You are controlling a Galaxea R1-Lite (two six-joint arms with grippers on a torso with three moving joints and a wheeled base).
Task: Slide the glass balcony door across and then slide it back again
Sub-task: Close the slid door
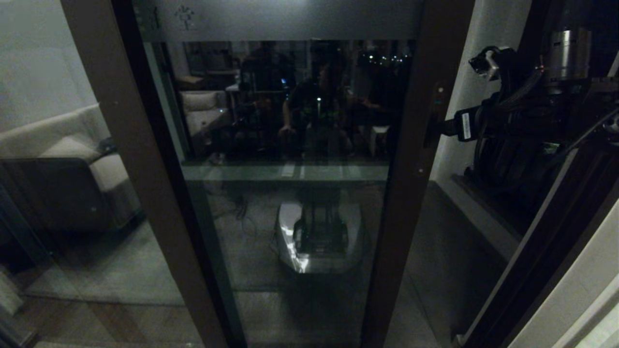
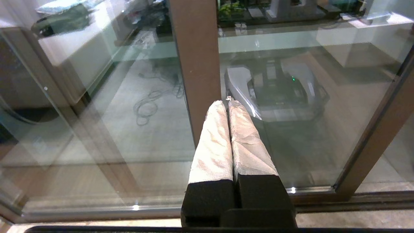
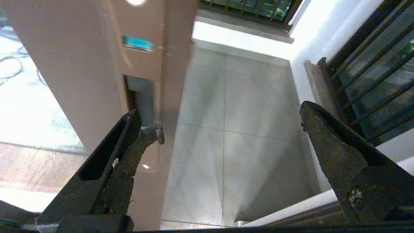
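Observation:
The glass balcony door [image 1: 290, 145] fills the middle of the head view, with a frosted strip [image 1: 280, 19] along its top. Its dark brown right stile [image 1: 411, 159] carries a slim recessed handle [image 1: 432, 126]. My right arm reaches in from the right to that handle. My right gripper [image 3: 231, 121] is open, and one of its fingers [image 3: 147, 134] is hooked at the handle recess [image 3: 142, 94] in the stile [image 3: 81, 64]. The other finger hangs over the balcony floor. My left gripper [image 2: 225, 103] is shut and empty, its cloth-wrapped fingers pointing at a brown stile [image 2: 197, 64].
To the right of the door's stile a gap shows the tiled balcony floor [image 3: 242, 145], a white wall [image 1: 464, 111] and a black-barred window [image 3: 372, 71]. A second brown stile [image 1: 130, 145] stands at left. A sofa [image 1: 58, 150] shows through the glass.

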